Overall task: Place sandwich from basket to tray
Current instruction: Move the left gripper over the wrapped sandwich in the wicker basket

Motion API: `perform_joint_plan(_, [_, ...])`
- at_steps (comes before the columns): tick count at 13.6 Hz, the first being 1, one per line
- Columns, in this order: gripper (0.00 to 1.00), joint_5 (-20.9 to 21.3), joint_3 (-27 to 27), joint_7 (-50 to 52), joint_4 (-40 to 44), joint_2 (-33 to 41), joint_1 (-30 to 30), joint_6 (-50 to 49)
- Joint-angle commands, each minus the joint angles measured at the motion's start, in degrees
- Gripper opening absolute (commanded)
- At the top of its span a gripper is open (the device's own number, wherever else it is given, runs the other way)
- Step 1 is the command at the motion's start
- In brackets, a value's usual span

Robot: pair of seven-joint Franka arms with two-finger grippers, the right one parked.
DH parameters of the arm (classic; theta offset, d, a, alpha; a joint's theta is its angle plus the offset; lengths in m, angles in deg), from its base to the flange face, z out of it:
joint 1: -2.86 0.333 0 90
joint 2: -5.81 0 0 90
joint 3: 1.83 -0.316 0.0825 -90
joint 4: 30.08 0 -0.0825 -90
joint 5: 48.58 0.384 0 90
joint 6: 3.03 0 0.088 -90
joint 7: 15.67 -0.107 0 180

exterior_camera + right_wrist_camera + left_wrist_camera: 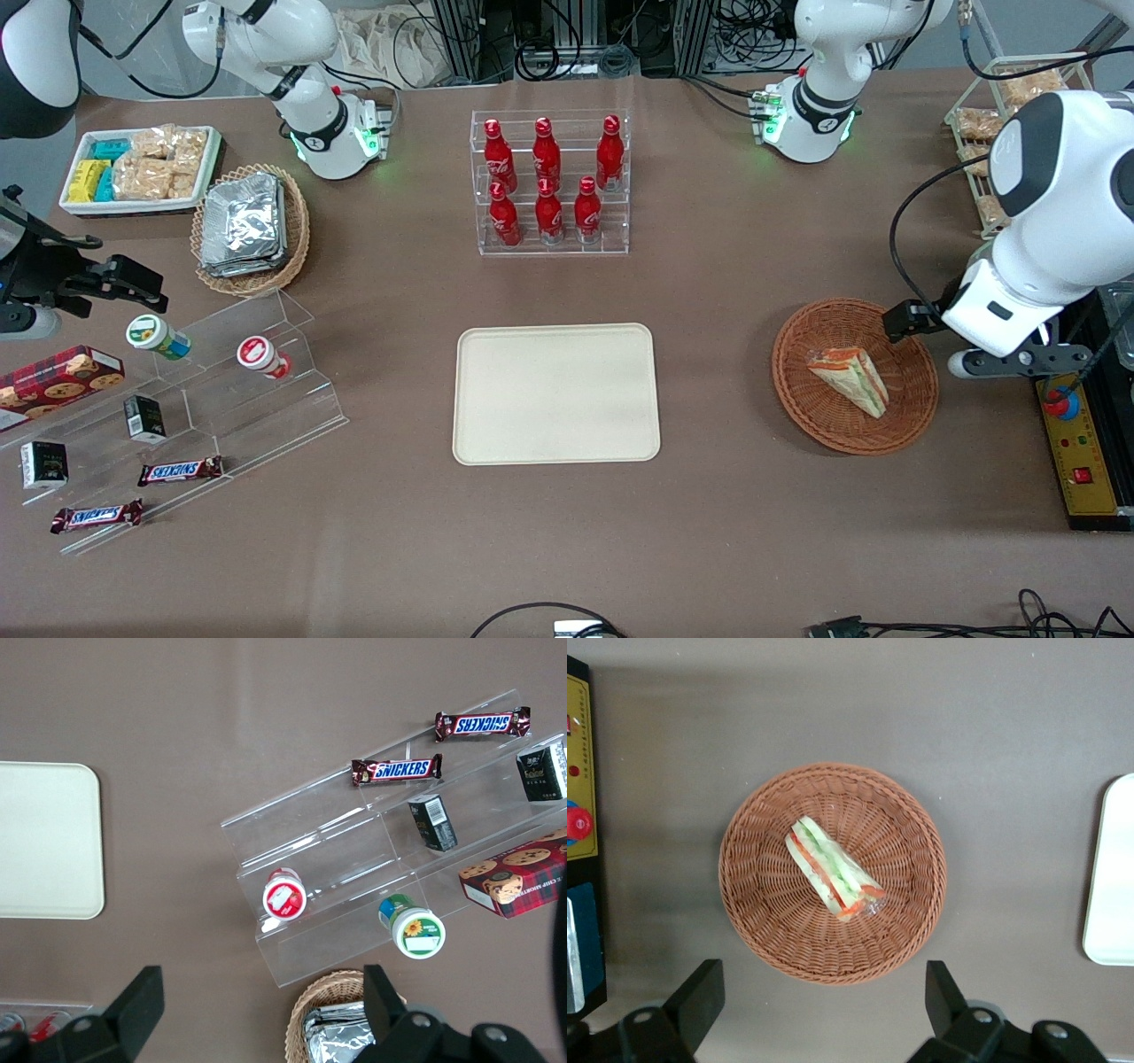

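Observation:
The sandwich (850,379) (834,870), a wrapped wedge with orange and green layers, lies in the round reddish-brown basket (855,434) (762,930) toward the working arm's end of the table. My gripper (905,321) (822,997) hangs above the basket's rim, well clear of the sandwich. It is open wide, with nothing between its fingers (700,992). The cream tray (556,392) (1112,877) (44,842) lies flat at the table's middle with nothing on it.
A clear rack of red bottles (549,182) stands farther from the camera than the tray. A yellow control box (1076,452) sits beside the basket at the table's end. A tan basket of foil packets (251,229) and an acrylic snack stand (195,416) lie toward the parked arm's end.

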Motion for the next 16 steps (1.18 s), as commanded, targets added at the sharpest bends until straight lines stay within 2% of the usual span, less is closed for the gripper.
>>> perform_joint_plan(1, [1.0,0.24,0.42,-0.02,2.73,-1.97,0.44,-1.33])
perform_joint_plan(7, [1.0,-0.47,0.42,0.86,2.56,-3.9,0.43,-2.55])
perform_joint_plan(13, [1.0,-0.47,0.51,20.6,0.02,-4.78,0.0,-4.06])
perform_joint_plan(16, [1.0,-0.47,0.51,30.63,-0.17,-8.28,0.0,-3.26])
